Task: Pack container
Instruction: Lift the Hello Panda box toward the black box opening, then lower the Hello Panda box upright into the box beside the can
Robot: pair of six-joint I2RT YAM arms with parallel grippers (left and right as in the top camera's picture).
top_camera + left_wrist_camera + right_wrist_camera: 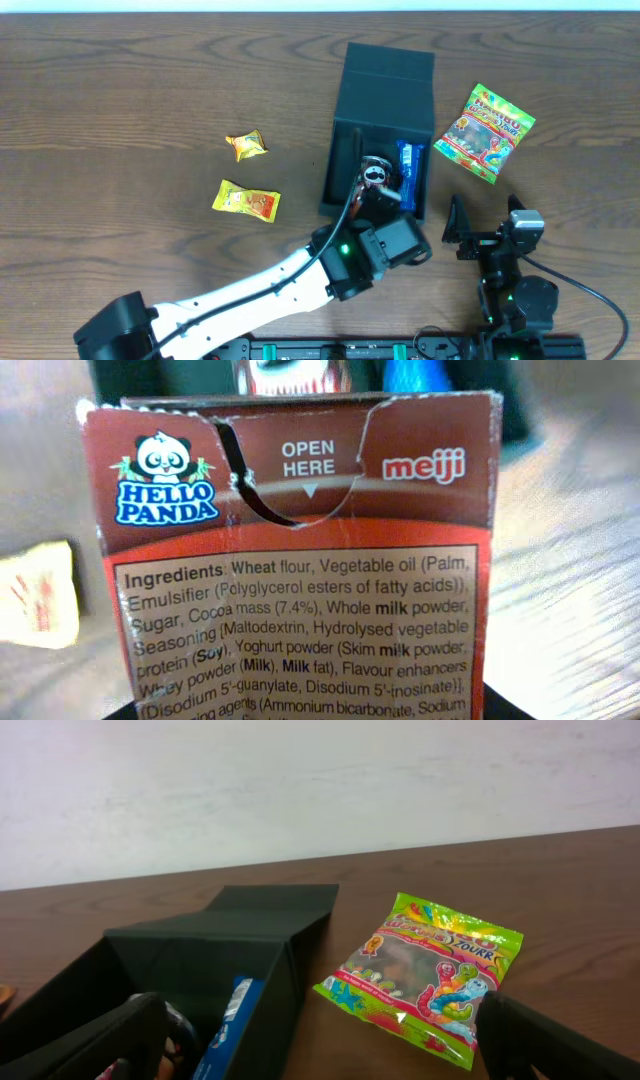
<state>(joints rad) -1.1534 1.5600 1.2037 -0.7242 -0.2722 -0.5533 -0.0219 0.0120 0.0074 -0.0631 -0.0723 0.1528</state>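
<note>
Two yellow packets [246,146] left of container [385,90], gummy bag [485,132] right

We see a dark brown wooden table [120,90], its grain running across. On it stands the dark teal-green container [385,95], with its flap lid folded open toward the far edge. Near its right side, not touching, a green gummy worm bag [486,132] lies flat. Well apart to the left lie a small yellow packet [246,146] and, nearer us, a larger yellow packet [246,201], close together but apart.
</note>
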